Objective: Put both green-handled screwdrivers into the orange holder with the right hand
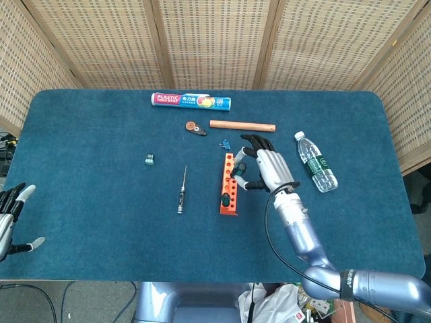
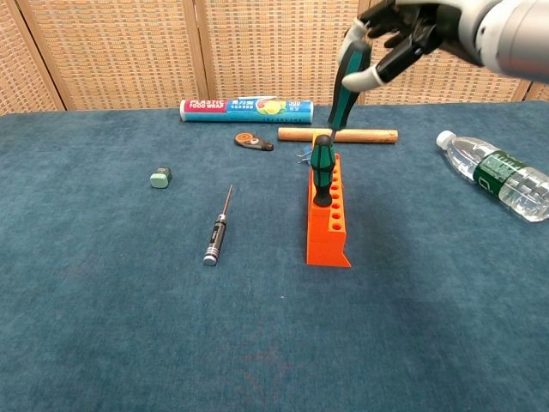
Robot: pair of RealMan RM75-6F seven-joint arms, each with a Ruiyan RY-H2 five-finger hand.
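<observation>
Robot's right hand hangs above the far end of the orange plastic holder, its fingers closed round the green-and-black handle of one screwdriver, which tilts with its thin shaft pointing down toward the holder; whether the tip has reached a hole cannot be told. From left to right across the blue felt table: the left hand sits at the near left edge, fingers apart and holding nothing; a small pale green block lies well out on the left side; a slim black-and-silver precision screwdriver lies flat, its point aimed at the far edge; a roll of plastic food wrap in a pink-and-blue box rests along the far side, with a small brown-and-black tape-like item just in front of it; then comes the orange holder, a long upright block with a row of holes, and in it the second green-handled screwdriver stands upright, its handle sticking out of a hole at the near end; behind the holder lies a wooden rod and a tiny blue object; well apart to the right a clear plastic water bottle with a green label lies on its side
</observation>
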